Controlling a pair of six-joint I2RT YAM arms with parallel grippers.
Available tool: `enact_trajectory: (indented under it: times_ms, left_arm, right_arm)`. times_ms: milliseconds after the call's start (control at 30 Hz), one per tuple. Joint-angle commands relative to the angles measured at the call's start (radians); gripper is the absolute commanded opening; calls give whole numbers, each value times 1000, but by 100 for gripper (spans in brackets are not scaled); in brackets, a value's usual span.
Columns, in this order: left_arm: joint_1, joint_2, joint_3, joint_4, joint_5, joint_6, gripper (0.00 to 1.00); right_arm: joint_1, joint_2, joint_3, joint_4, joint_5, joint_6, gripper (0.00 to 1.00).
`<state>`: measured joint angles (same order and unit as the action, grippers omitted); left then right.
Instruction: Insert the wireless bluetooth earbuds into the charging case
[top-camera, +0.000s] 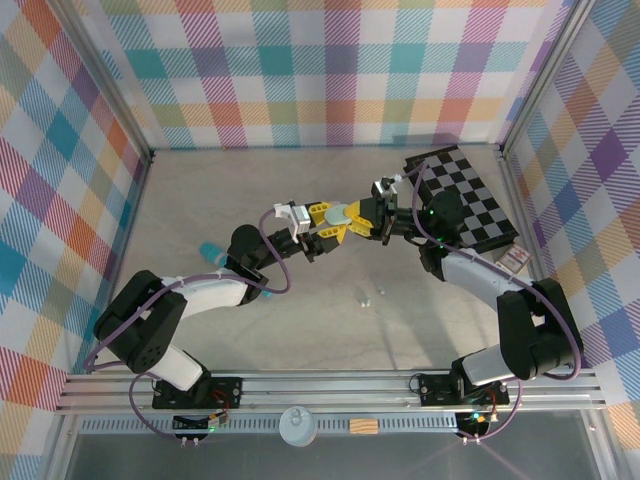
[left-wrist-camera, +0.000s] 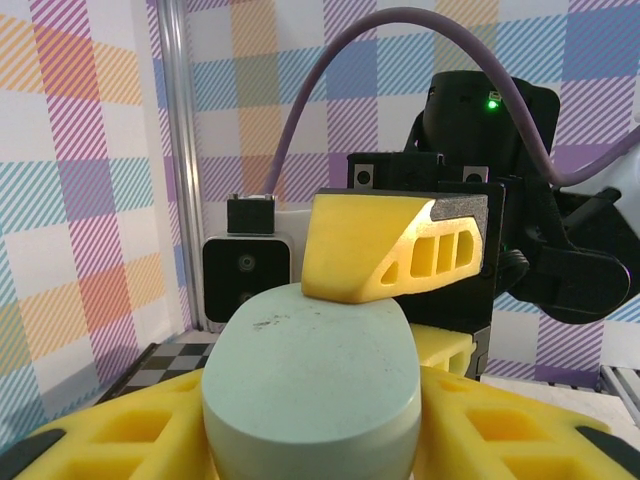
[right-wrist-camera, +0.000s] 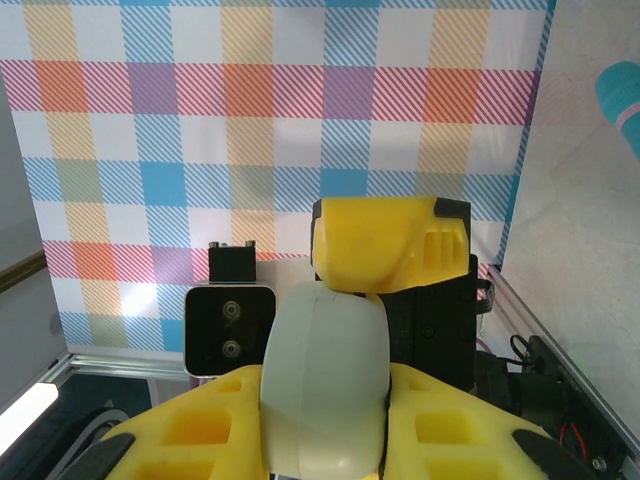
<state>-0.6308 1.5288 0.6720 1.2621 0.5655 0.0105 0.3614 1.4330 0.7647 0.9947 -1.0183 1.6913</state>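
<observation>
We see both arms meeting in the air above the middle of the table (top-camera: 250, 200), sharing one object: a pale mint, pebble-shaped charging case (top-camera: 342, 212), its lid down. The right gripper (top-camera: 362, 220) comes in from the right and clamps the case across its narrow faces. In the right wrist view the case (right-wrist-camera: 325, 380) stands on edge, pinched between the two yellow fingers (right-wrist-camera: 200, 430). The left gripper (top-camera: 325, 228) comes from the opposite side and takes the case across its wider span. In the left wrist view its yellow fingers (left-wrist-camera: 120, 430) lie against both sides of the case (left-wrist-camera: 310, 370), and one finger of the other gripper presses on the case's top. The two sets of fingers cross at right angles around the case.

The earbuds (top-camera: 360, 297) lie as two tiny pale specks on the bare tabletop, near each other, below the grippers and well apart from the case; they are too small for us to tell their pose. A teal cylinder (top-camera: 210, 250) lies on the table by the left arm, and a black-and-white checkered board (top-camera: 470, 195) sits at the right wall
</observation>
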Motion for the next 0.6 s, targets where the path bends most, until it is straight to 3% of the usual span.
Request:
enact_trajectory:
  times_ms: [0,333,567]
  left_arm:
    - [-3,8,21,53,33,-1,56]
    - [-2,14,29,57,48,8,52]
    - [-3,18,34,60,60,2,41]
  right_arm:
    - [7,-9,12,51,8,6,12]
    - [14,-10,28,50,7,17,12]
    - [19,-13,26,47,9,18,12]
